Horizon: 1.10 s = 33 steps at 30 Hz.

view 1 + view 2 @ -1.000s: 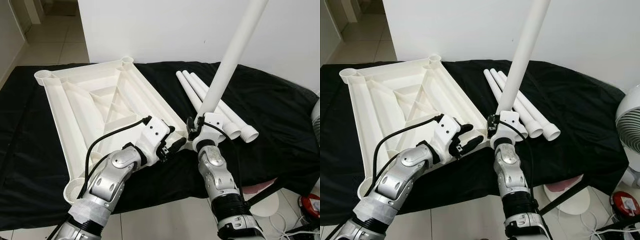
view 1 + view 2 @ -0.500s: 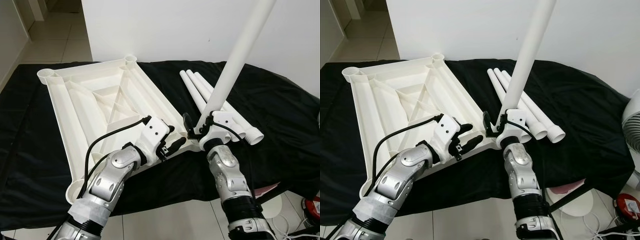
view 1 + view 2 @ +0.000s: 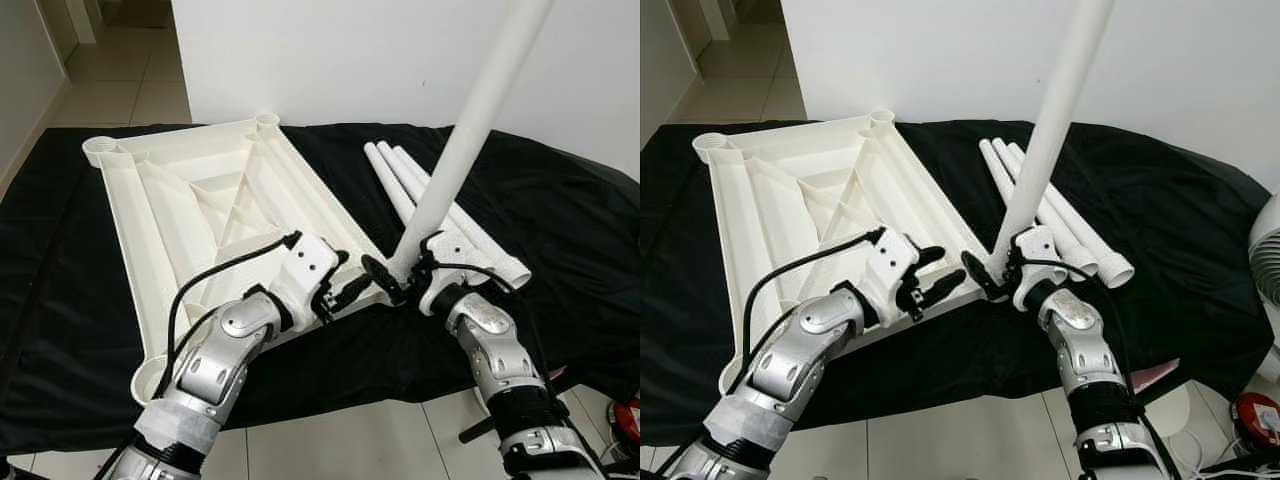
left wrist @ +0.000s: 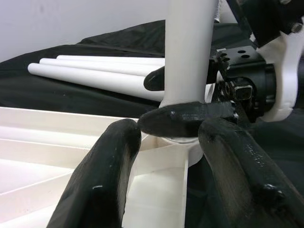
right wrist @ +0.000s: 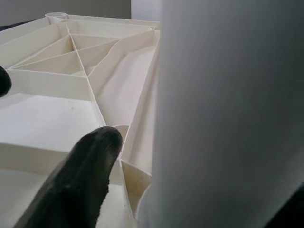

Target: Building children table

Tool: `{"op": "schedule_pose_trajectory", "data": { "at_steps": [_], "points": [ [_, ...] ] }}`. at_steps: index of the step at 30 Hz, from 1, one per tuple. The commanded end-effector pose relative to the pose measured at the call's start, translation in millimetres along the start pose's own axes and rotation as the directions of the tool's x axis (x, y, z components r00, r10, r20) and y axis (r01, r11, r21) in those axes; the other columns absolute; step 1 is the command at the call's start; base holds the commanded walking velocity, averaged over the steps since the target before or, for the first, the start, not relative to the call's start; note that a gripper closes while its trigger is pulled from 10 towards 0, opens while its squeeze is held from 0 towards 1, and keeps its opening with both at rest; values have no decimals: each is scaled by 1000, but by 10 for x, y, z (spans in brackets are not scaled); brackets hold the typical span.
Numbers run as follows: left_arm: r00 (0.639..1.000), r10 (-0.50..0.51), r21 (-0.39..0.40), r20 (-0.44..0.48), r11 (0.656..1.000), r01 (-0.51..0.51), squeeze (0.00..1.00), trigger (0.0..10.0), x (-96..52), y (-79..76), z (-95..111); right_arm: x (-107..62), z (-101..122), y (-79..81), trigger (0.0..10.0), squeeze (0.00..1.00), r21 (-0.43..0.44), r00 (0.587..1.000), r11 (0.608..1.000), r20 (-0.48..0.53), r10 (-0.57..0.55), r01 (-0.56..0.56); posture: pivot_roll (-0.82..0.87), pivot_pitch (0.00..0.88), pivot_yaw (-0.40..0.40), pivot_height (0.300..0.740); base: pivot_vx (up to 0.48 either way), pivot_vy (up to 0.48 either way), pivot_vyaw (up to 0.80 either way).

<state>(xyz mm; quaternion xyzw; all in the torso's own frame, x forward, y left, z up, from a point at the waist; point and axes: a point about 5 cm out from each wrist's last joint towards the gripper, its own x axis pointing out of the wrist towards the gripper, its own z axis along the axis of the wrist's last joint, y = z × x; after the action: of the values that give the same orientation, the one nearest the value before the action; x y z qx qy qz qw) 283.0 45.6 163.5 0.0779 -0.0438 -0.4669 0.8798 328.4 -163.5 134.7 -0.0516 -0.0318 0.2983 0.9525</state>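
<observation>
- Compared with one second ago, we see that our right gripper [image 3: 392,272] has moved a little to the side, and the forearm behind it now leans more outward to our right.
- The white leg tube [image 3: 470,135] it carries was at the same place before; its lower end is still at the near right corner of the white tabletop [image 3: 150,215].
- The tube is also about as steep as earlier; it leans up and away to our right, and its top leaves the picture.
- Our left gripper [image 3: 345,285] has changed very little; it stays at the same near right corner, resting by the rim.
- The right gripper is open around the leg tube close to its lower end; in the left wrist view one black finger [image 4: 190,118] crosses in front of the tube [image 4: 187,52].
- In the same view the foot of the tube sits on the corner socket [image 4: 178,142] of the tabletop, but we cannot tell if it has gone in.
- The fingers of the left gripper [image 4: 168,166] are spread apart and hold nothing; the corner and the tube's foot lie between them and just ahead.
- The tabletop lies upside down on the black cloth, its ribs facing up, with round sockets at the corners.
- Three other leg tubes [image 3: 420,195] lie side by side on the cloth, to the right of the tabletop and behind the right gripper.
</observation>
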Motion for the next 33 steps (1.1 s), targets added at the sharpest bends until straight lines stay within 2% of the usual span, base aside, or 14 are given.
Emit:
{"op": "schedule_pose_trajectory", "data": {
  "at_steps": [1, 15, 16, 23, 25, 27, 30, 31, 32, 33],
  "points": [
    [1000, 3, -1, -17, 1000, -3, 0, 10000, -3, -12, -22, 7, -33, -9, 0, 0, -8, 999, 999, -20, 39, -39, 64, 13, -70, 740, 0, 0, 0],
    [1000, 6, -8, -24, 1000, -6, 0, 10000, -33, -27, -31, 0, -137, -1, 0, 0, 29, 996, 997, -45, 78, -76, 73, 22, -67, 740, 0, 0, 0],
    [1000, 6, -9, -26, 1000, -6, 0, 10000, -35, -28, -33, 1, -142, 0, 10000, 0, 42, 998, 998, -42, 56, -55, 71, 27, -66, 740, 0, 0, 0],
    [1000, 3, -14, -28, 1000, -3, 0, 10000, -43, -45, -37, 23, -195, 23, 10000, 0, 55, 996, 997, -78, -53, 58, 68, 32, -66, 740, 0, 0, 0],
    [1000, -1, -18, -29, 1000, 1, 0, 10000, -43, -53, -41, 56, -218, 62, 10000, 0, 74, 990, 990, -87, -115, 121, 62, 34, -62, 740, 0, 0, 0],
    [1000, -1, -18, -29, 1000, 1, 0, 10000, -43, -53, -41, 56, -218, 62, 10000, 0, 74, 990, 990, -87, -115, 121, 62, 34, -62, 740, 0, 0, 0],
    [999, -11, -19, -31, 1000, 10, 0, 10000, -35, -69, -45, 96, -241, 80, 10000, 0, 100, 974, 972, -104, -203, 213, 60, 31, -60, 740, 0, 0, 0],
    [999, -11, -19, -31, 1000, 10, 0, 10000, -35, -69, -45, 96, -241, 80, 10000, 0, 100, 974, 972, -104, -203, 213, 60, 31, -60, 740, 0, 0, 0],
    [999, -15, -19, -31, 1000, 15, 0, 10000, -31, -75, -45, 116, -244, 84, 10000, 0, 112, 956, 952, -115, -271, 283, 61, 26, -60, 740, 0, 0, 0],
    [999, -15, -19, -31, 1000, 15, 0, 10000, -31, -75, -45, 116, -244, 84, 10000, 0, 112, 956, 952, -115, -271, 283, 61, 26, -60, 740, 0, 0, 0]
  ]
}}
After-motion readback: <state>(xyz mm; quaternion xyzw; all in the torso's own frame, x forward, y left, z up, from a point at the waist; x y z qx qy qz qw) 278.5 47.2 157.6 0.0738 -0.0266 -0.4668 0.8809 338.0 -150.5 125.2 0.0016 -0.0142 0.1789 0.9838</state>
